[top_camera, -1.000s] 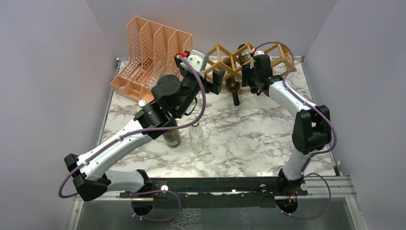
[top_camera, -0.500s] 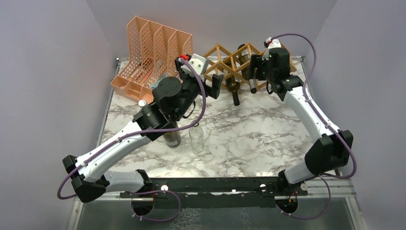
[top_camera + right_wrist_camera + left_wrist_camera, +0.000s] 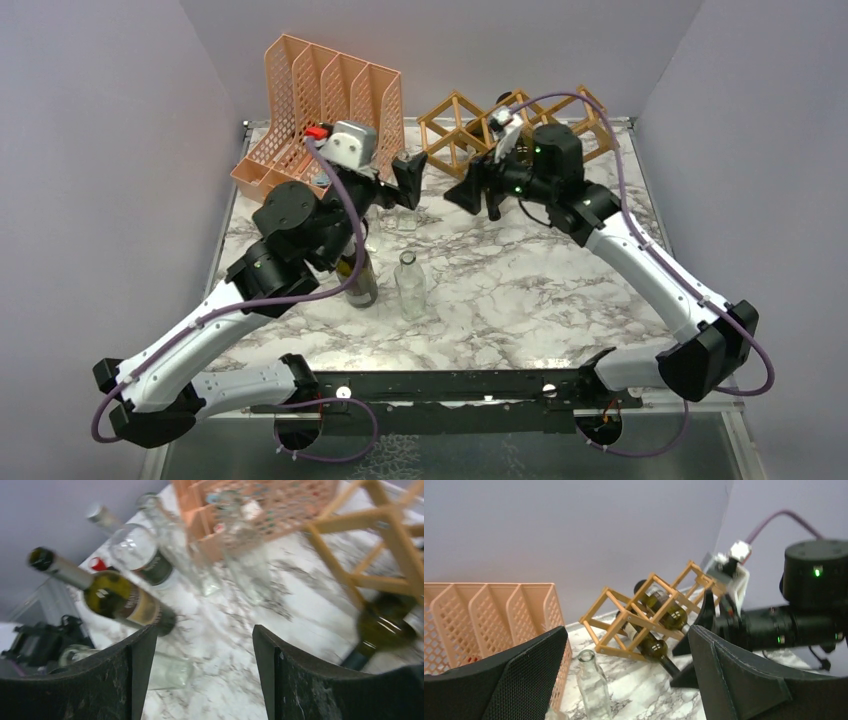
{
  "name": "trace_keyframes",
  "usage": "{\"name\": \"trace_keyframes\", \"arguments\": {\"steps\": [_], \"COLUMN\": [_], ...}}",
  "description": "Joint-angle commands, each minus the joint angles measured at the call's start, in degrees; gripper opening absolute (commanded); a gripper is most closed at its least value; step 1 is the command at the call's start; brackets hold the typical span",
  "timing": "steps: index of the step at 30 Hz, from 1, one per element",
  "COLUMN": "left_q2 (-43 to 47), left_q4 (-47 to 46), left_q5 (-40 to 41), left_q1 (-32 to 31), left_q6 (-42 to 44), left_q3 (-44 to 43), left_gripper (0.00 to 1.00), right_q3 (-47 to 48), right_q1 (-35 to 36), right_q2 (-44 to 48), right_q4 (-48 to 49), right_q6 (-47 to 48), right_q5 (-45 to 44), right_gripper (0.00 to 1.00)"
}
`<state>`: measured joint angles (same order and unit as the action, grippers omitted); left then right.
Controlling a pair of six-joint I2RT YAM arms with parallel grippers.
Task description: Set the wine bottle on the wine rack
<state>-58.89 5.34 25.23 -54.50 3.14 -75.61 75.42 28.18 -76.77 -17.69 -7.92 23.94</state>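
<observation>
Green glass wine bottle point(image 3: 650, 646) lies in a lower cell of the wine rack point(image 3: 624, 617) at the table's far edge, neck pointing near. The right gripper point(image 3: 202, 630), its arm stretched far and turned left, hangs well above the table with jaws apart and empty. The left gripper point(image 3: 626, 632), raised near the orange file organizer point(image 3: 320, 95), gapes wide and is empty too.

The right arm point(image 3: 545, 160) hides the middle of the wine rack point(image 3: 448, 128).
</observation>
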Motion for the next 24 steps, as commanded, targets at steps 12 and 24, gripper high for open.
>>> {"name": "trace_keyframes", "arguments": {"steps": [12,24], "left_q2": [7.86,10.40], "left_q4": [-3.80,-6.55], "left_q5": [6.05,7.67], "left_q1": [-0.17,-0.17], "left_q6": [0.59,0.77], "left_q3": [-1.19,1.33], "left_gripper": [0.98,0.98], "right_q3": [12.21,16.88], "right_q1": [25.48,30.55], "right_q2": [-16.30,-24.45], "right_q4": [9.53,13.46], "right_q6": [7.28,10.84], "right_q5": [-0.61,0.14], "right_gripper": [0.73,0.72]}}
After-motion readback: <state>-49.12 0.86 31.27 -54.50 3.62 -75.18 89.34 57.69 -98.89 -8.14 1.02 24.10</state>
